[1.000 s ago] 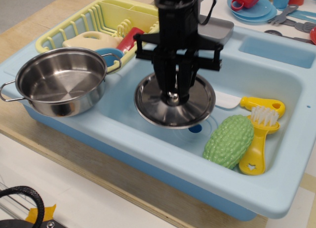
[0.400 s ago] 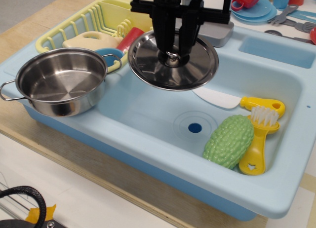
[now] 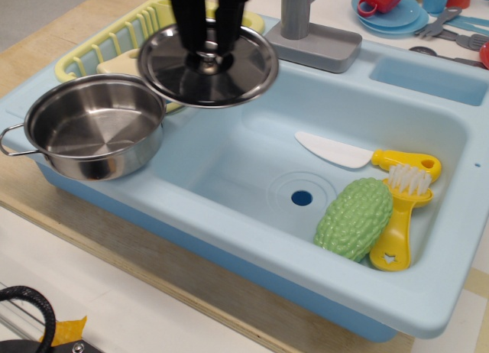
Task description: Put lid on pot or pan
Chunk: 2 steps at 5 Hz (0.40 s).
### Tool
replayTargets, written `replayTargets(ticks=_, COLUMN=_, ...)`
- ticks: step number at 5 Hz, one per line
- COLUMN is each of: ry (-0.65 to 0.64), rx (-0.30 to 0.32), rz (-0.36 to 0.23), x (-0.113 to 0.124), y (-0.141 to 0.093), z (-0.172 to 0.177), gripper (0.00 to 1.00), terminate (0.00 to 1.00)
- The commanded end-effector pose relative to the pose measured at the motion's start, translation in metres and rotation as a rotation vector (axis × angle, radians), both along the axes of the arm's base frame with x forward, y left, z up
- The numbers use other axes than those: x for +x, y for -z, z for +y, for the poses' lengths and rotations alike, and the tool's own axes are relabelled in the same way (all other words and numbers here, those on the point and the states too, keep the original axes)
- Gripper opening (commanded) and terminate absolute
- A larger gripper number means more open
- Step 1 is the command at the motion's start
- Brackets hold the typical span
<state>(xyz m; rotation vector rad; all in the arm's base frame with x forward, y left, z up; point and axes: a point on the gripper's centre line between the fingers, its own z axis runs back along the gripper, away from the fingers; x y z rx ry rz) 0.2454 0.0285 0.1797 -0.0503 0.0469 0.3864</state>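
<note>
The round steel lid (image 3: 246,69) hangs in the air over the sink's left rim, held by its centre knob. My black gripper (image 3: 207,56) comes down from the top edge and is shut on that knob. The shallow steel pot (image 3: 93,124) with wire loop handles stands open on the sink's left ledge. The lid is up and to the right of the pot, its left edge just over the pot's right rim.
A light blue toy sink (image 3: 229,208) holds a white-bladed knife (image 3: 336,150), a green vegetable (image 3: 354,218) and a yellow brush (image 3: 400,214). A yellow dish rack (image 3: 107,46) sits behind the pot. A grey faucet base (image 3: 317,38) stands at the back.
The lid has been lifted out of the sink basin and carried up and to the left, toward the pot. The pot has not moved.
</note>
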Motion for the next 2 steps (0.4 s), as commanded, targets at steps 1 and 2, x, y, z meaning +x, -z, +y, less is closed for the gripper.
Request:
replayTargets(ticks=1, ry=-0.088, rx=0.006, rz=-0.015, x=-0.022, y=-0.011, z=0.029, gripper=0.00, terminate=0.00)
replayTargets(ticks=2, ry=-0.132, rx=-0.005, rz=-0.011, x=-0.037, y=-0.010, z=0.039, gripper=0.00, terminate=0.00)
